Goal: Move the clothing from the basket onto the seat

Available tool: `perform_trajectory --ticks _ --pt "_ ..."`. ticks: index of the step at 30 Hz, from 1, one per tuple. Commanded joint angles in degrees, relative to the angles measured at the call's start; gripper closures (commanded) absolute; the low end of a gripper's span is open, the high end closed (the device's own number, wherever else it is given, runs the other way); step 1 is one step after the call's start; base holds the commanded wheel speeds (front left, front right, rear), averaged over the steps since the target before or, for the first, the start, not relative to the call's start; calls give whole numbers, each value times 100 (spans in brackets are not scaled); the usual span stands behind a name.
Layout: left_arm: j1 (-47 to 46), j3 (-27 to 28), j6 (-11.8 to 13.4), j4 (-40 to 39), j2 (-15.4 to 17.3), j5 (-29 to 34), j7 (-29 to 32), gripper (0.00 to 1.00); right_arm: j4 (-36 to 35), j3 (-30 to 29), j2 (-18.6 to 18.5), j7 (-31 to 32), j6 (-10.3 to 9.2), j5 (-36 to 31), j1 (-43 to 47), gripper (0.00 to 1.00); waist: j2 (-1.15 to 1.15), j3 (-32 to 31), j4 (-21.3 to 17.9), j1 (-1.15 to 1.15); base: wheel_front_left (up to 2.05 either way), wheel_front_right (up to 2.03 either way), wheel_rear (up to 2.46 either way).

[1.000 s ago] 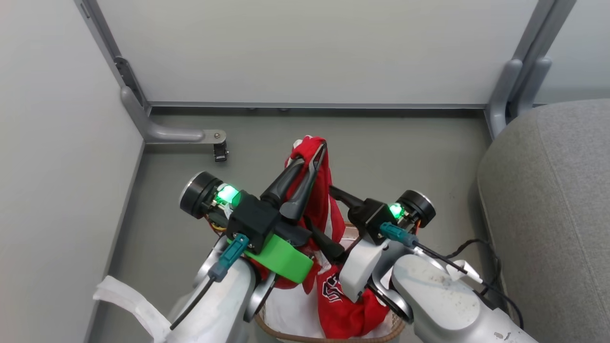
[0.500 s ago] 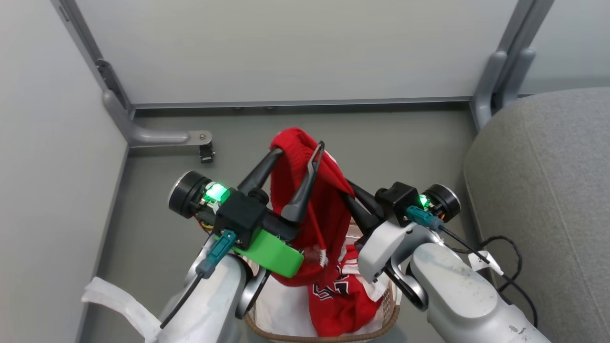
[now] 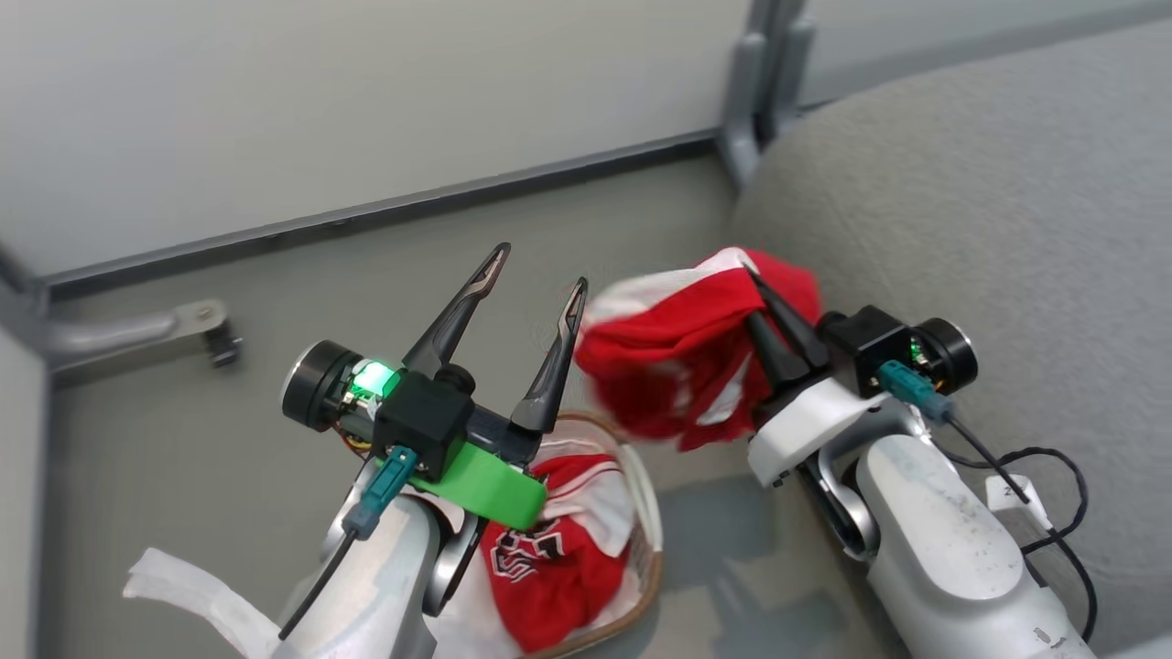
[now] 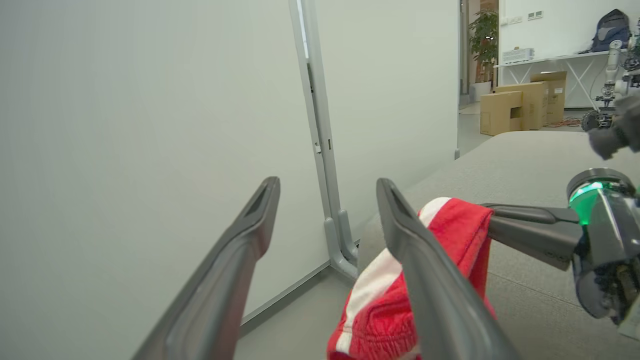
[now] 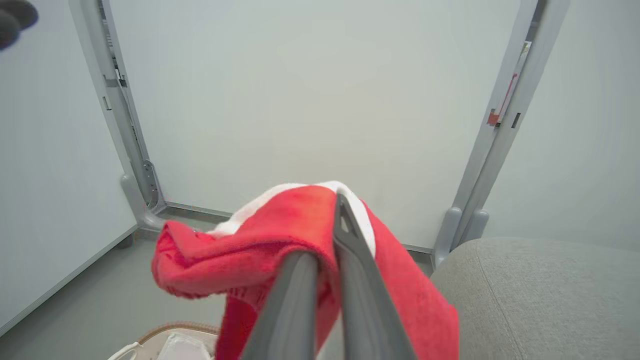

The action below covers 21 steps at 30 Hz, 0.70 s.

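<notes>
Pale partition walls [image 3: 366,110] and a grey-green floor [image 3: 183,458] enclose the work. One piece of the clothing [image 3: 678,366], red with white trim, is pinched between the closed fingers of the right gripper [image 3: 758,302]. Its bulk hangs to that gripper's left, over the floor between the basket [image 3: 652,586] and the rounded edge of the seat [image 3: 989,201].

The left gripper [image 3: 540,265] is held above the basket with its jaws spread wide and nothing between them. Its nearer finger is just beside the hanging cloth, though whether the two touch cannot be told. A second red garment [image 3: 540,567] with dark lettering is seen lying in the basket.

For the carry to be done well, the pinch should be kept firm and the hanging folds lifted clear of the cushion's edge. The garment should be brought well over the seat and only then let go, so that no trailing fold is dropped onto the floor.
</notes>
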Motion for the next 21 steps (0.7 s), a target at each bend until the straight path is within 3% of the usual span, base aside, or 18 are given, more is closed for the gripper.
perform_trajectory --ticks 1,11,15,21 --pt "15 36 -8 -4 40 22 -4 0 -106 -83 -17 -12 -8 -41 49 100 0 325 -1038 0 0 0 0" --pt "-104 -73 -8 83 116 -5 -4 0 -496 -699 -24 -12 -8 -98 -22 100 0 757 -1867 0 0 0 0" --pt "-160 -182 -8 132 182 -29 -3 0 -473 -906 -194 -12 -8 -139 -361 100 0 1051 -1916 0 0 0 0" --pt "-324 -333 -9 212 376 -83 -4 0 -292 -1040 -760 -12 -8 -414 -1427 100 0 1655 -1713 0 0 0 0"
